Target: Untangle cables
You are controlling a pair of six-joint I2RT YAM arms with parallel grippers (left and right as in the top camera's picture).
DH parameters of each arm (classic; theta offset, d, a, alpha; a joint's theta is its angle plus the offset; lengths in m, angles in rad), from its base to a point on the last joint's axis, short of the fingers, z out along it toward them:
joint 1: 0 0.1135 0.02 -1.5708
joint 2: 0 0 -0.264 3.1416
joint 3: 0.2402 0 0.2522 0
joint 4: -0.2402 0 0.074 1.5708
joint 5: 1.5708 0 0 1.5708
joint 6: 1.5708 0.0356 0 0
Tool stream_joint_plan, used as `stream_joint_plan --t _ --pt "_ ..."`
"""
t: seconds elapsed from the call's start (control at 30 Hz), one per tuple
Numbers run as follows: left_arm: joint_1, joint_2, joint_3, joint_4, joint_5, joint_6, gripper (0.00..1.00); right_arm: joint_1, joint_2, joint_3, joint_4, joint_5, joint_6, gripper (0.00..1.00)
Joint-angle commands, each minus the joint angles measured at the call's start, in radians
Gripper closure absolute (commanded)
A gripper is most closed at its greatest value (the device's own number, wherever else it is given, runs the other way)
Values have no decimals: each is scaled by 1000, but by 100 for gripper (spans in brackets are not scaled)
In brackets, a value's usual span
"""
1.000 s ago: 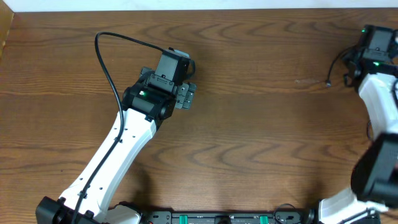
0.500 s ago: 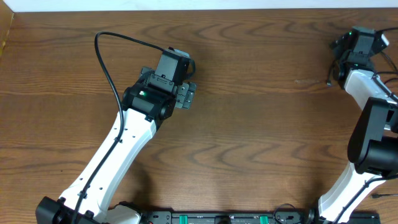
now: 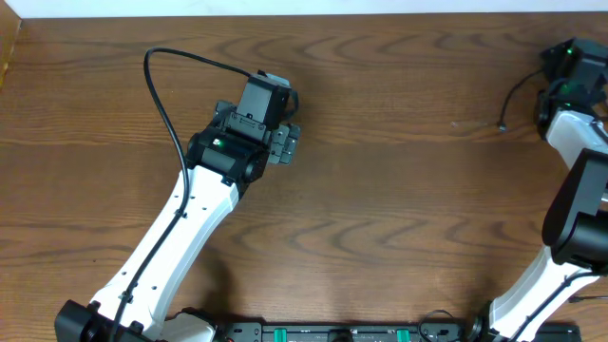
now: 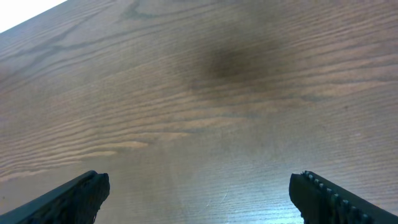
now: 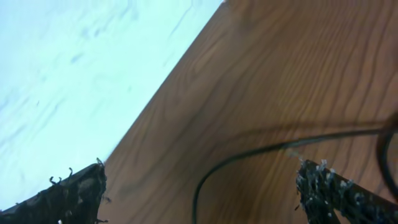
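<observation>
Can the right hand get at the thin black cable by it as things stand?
Probably yes. The right hand is open well above the cable, which runs between its fingers in the wrist view with nothing covering it. It is thin, so pinching may be fiddly.

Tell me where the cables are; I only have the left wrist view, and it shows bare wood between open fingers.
Observer: Overhead shows one thin black cable near the table's far right edge, well away from your left gripper.
Operator: Check the right gripper.
Observer: Its wrist view shows the right gripper open and empty, with that cable lying on the wood in view between its fingers.
Operator: Find the cable's end.
Observer: Overhead shows a small plug end lying free on the wood.
</observation>
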Motion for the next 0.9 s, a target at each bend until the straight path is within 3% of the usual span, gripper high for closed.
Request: stream_joint_plan --t 0.0,0.27,0.4,0.43,0.47,0.57,0.6,0.87 --pt "2 2 2 4 -2 -12 2 -19 57 8 10 16 5 5" --pt "2 2 2 5 -2 -12 2 -23 203 87 9 -12 6 1" --pt "2 2 2 5 -2 -12 2 -23 244 128 10 -18 6 4" --pt "2 2 2 5 -2 -12 2 -23 255 142 11 -18 5 26" --pt "2 2 2 4 -2 -13 2 -24 268 155 16 -19 6 64" --pt "2 2 2 4 12 -12 2 -24 286 174 20 -32 6 93" --pt "2 2 2 5 29 -12 2 -25 291 176 20 -35 6 99" --pt "2 2 2 4 66 -12 2 -27 294 177 3 -120 -25 99"
